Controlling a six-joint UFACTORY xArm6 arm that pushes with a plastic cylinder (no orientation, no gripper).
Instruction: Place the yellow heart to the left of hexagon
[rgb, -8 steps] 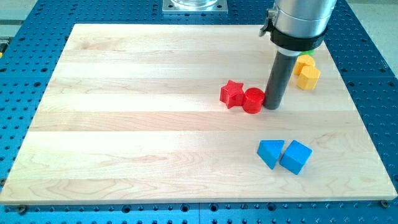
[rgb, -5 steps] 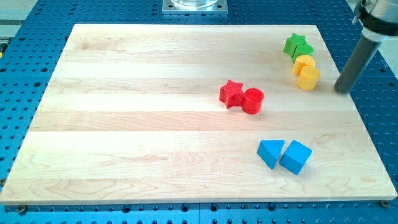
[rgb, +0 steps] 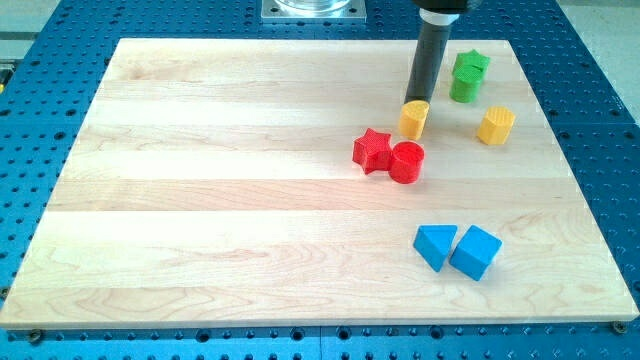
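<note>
The yellow heart (rgb: 414, 118) lies on the wooden board (rgb: 220, 200), right of centre near the view's top. The yellow hexagon (rgb: 495, 126) lies apart from it, to its right. My tip (rgb: 416, 101) stands at the heart's upper edge and seems to touch it. The dark rod rises from there out of the view's top.
A green star (rgb: 471, 63) and another green block (rgb: 463, 86) sit at the top right, between rod and hexagon. A red star (rgb: 372, 150) and red cylinder (rgb: 406, 161) touch just below the heart. A blue triangle (rgb: 435, 246) and blue cube (rgb: 476, 251) lie at the lower right.
The yellow heart has moved left, away from the hexagon, to above the red cylinder. My tip went from the board's right edge to the heart's top. The green blocks shifted slightly.
</note>
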